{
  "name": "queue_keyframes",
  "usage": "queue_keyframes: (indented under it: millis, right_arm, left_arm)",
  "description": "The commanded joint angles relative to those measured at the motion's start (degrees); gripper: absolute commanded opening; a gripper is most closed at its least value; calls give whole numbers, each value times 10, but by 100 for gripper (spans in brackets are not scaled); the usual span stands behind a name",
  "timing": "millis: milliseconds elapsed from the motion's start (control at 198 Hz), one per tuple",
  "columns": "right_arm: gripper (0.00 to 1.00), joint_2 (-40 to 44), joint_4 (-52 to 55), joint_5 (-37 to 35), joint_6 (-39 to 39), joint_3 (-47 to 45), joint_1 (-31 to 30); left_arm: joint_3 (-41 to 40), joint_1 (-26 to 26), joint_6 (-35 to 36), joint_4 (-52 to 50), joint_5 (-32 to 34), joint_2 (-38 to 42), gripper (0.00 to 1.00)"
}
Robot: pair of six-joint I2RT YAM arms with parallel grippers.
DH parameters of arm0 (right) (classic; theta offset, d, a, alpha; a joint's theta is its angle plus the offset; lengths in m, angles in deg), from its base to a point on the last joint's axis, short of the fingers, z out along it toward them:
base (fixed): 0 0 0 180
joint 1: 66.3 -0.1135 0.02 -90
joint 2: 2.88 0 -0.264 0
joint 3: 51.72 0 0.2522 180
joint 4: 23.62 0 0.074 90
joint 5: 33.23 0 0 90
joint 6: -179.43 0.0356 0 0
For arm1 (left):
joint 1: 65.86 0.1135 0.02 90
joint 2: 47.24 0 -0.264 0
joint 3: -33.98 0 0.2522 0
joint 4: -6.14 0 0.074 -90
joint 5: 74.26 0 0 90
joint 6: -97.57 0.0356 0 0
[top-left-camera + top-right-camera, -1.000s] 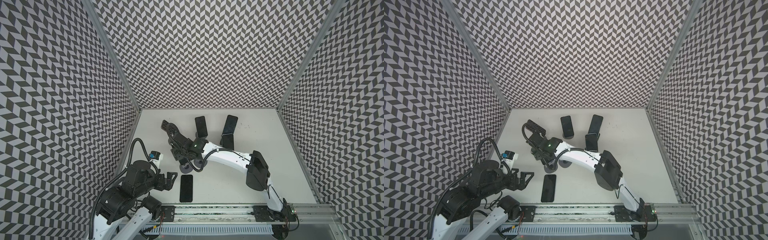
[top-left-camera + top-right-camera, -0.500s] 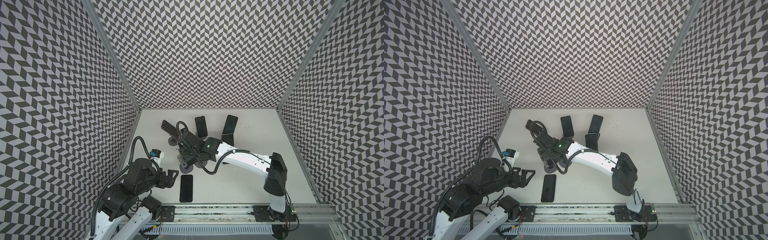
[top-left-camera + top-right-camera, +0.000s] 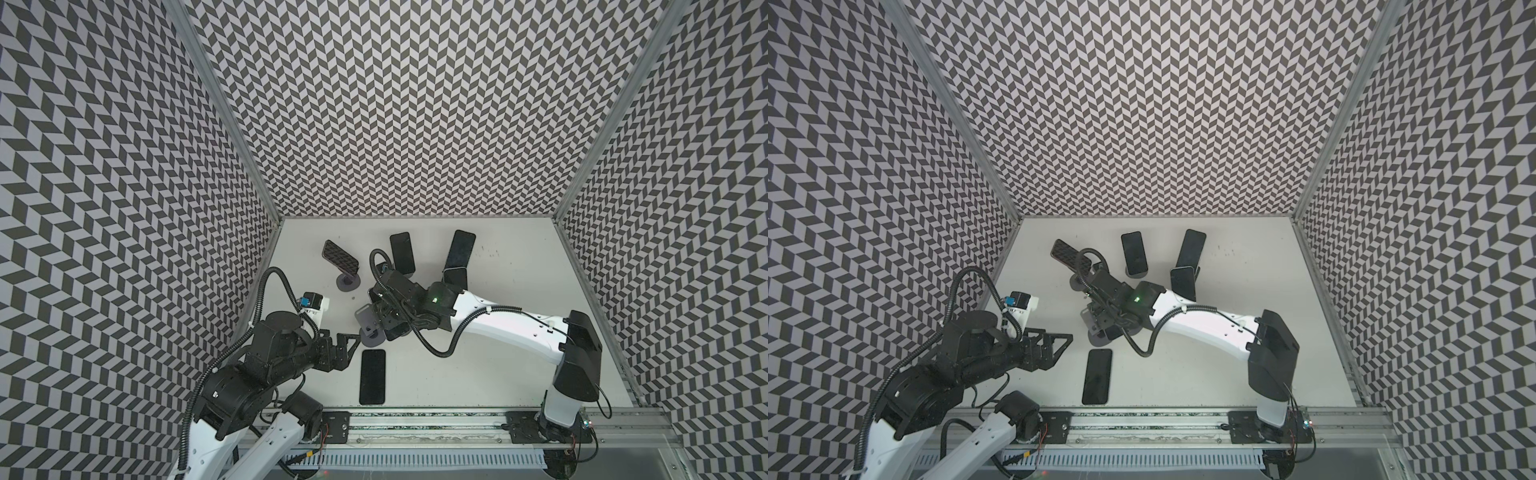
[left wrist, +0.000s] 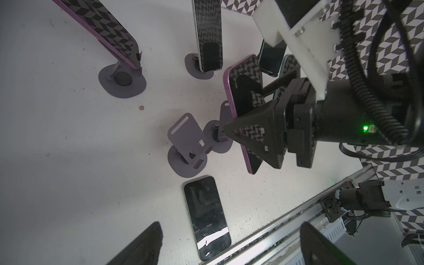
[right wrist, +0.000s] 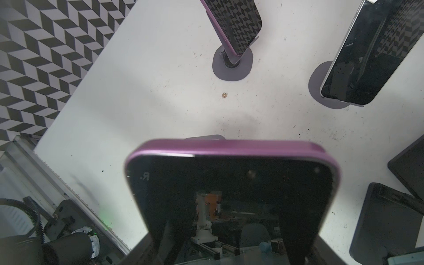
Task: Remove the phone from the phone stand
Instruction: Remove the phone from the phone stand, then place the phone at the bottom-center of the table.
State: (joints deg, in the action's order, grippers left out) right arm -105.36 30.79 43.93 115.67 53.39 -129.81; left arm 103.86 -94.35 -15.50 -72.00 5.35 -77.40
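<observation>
My right gripper [image 4: 250, 137] is shut on a purple-edged phone [image 4: 243, 101], which hangs tilted above the table. In the right wrist view the phone [image 5: 229, 183] fills the space between my dark fingers [image 5: 174, 241]. A grey phone stand [image 4: 218, 140] stands right behind it; I cannot tell whether they touch. In both top views the right gripper [image 3: 386, 316] [image 3: 1104, 316] covers most of that phone. My left gripper [image 3: 349, 345] [image 4: 229, 226] is open and holds nothing, near the front left.
An empty grey stand [image 4: 187, 146] [image 3: 368, 328] is beside the held phone. A black phone [image 3: 372, 376] [image 4: 206, 218] lies flat near the front rail. Further back, phones rest on stands [image 3: 340, 259] [image 3: 402, 252] [image 3: 460, 249]. Patterned walls enclose the table.
My right arm has drawn back toward the front and right, carrying the purple phone with it. The left gripper has shifted slightly and its jaws have narrowed a little.
</observation>
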Motion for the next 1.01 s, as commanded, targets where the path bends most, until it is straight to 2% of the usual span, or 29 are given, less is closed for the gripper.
queue_keyframes:
  millis: [0,656,1004]
  right_arm:
    - [52,36,-37,3,10,-11,1]
    - [52,127,-53,-9,37,-120,2]
    - [52,183,-64,-2,43,-186,9]
  left_arm:
    - [15,-3,0,16,-9,-5,94]
    - [-4,-2,-3,74,-26,-47,91]
    - [-34,-8,-42,118,-36,-66,89]
